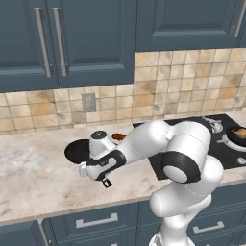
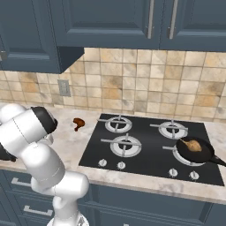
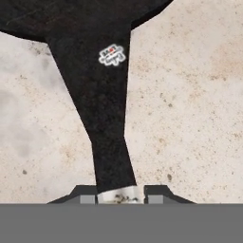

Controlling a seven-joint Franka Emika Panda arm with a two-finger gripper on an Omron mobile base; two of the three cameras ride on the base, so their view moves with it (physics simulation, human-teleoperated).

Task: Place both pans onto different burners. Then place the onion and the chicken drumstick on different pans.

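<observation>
With its jaws closed on the long thin handle [image 3: 110, 142] of the black round shallow frying pan [image 1: 77, 151] at the left of the marbled surface [image 1: 33, 182], the gripper [image 3: 121, 193] should lift level and swing wide of the reddish-brown drumstick [image 2: 79, 123] toward 1 free burner [image 2: 126, 145].

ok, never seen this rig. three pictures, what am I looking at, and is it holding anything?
It is a simulated kitchen with a white robot arm on a driving base. Two pictures come from cameras on the base, behind the arm to its left and right. The third looks along the gripper from the hand. On the counter lies a black pan, with a drumstick further along. On the cooktop a second pan sits on the front right burner with the onion in it. In the hand view the fingers sit on either side of the first pan's handle, apparently closed on it. The pan rests on the counter.
</observation>
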